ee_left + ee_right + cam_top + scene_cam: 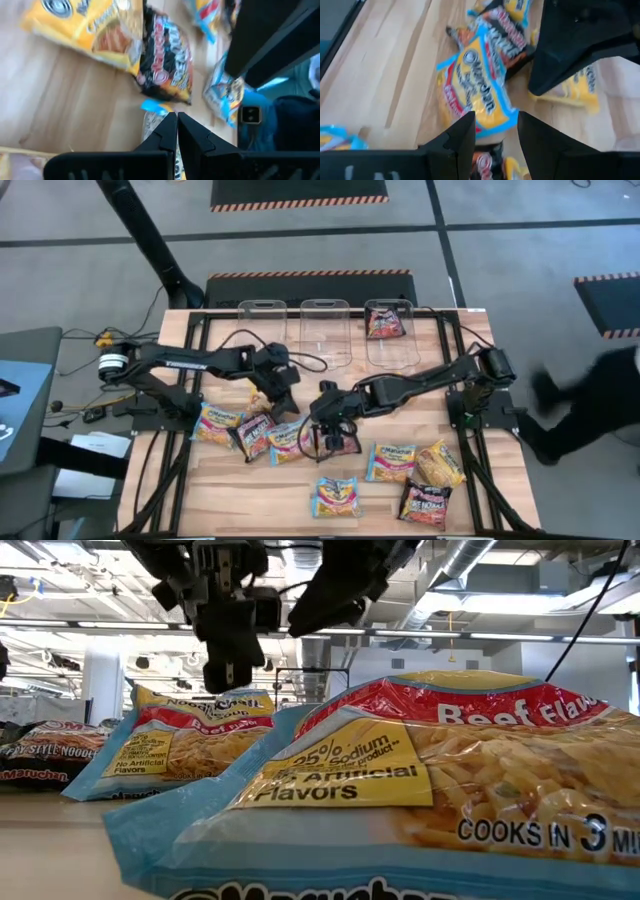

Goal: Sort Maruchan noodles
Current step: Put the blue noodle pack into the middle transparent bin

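Observation:
Several Maruchan noodle packets lie flat on the wooden table [230,500]: a yellow one [215,423], a black-red one [252,435] and a light blue one [285,442] in a row, with others to the right. My left gripper [176,117] is shut and hangs clear above that row [226,675], with nothing between its fingers. My right gripper [495,122] stands open over the table's middle [322,440]. Its fingers frame the near end of the light blue packet [480,100] without touching it. A black-red packet [347,443] lies under it.
Three clear bins stand along the far edge [262,320] [325,330]; the right one [392,345] holds a black-red packet [387,320]. More packets lie near the front right [390,462] [438,463] [337,495] [425,503]. A person's dark shape shows beyond the right edge [590,400].

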